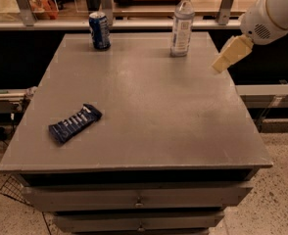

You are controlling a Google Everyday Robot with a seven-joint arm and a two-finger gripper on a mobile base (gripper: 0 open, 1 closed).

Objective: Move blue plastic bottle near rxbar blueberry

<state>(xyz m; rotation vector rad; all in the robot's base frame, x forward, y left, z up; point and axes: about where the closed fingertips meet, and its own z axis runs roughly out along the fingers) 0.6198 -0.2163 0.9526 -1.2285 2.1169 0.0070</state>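
Blue plastic bottle [182, 26] near gripper [219, 66], apart

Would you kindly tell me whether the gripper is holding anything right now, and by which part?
Nothing is held: the gripper hovers to the right of the blue plastic bottle, apart from it.

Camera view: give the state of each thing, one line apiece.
blue plastic bottle: upright, capped, unheld, at the back.
rxbar blueberry: lying flat, front left.
soda can: upright, back left.
gripper: in the air right of the bottle, not touching it.
top drawer: shut.
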